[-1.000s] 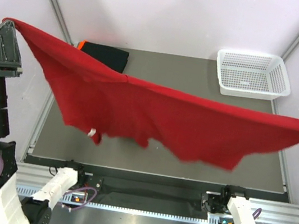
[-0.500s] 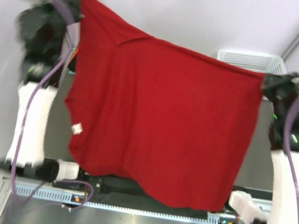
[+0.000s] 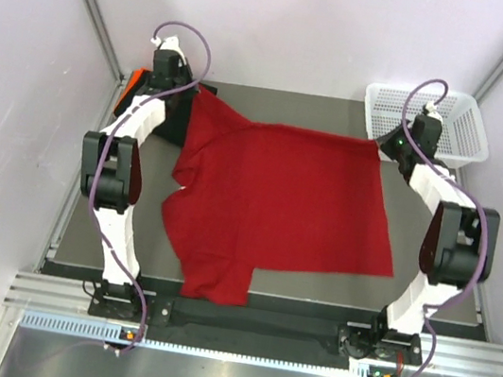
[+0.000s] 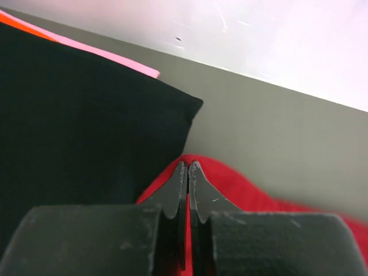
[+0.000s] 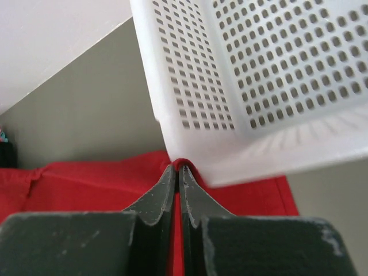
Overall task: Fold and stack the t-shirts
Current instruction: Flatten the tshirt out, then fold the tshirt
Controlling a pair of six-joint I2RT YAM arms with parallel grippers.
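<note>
A bright red t-shirt (image 3: 278,202) lies spread on the grey table (image 3: 383,269), its far edge still held up toward the back. My left gripper (image 3: 196,96) is shut on its far left corner (image 4: 236,190), right beside a folded black t-shirt (image 4: 75,132) (image 3: 175,117) that rests on orange (image 4: 17,23) and pink folded edges. My right gripper (image 3: 385,145) is shut on the red shirt's far right corner (image 5: 103,184), close against the white mesh basket (image 5: 259,80). Both arms reach far out over the table.
The white mesh basket (image 3: 449,119) stands at the back right corner, touching distance from my right fingers. Pale walls close in the back and sides. A metal rail (image 3: 246,345) runs along the near edge.
The red shirt, held stretched high in the air a second ago, was swung forward and now lies with its near part on the table, its far edge still held up. Both arms have moved from near to far.
</note>
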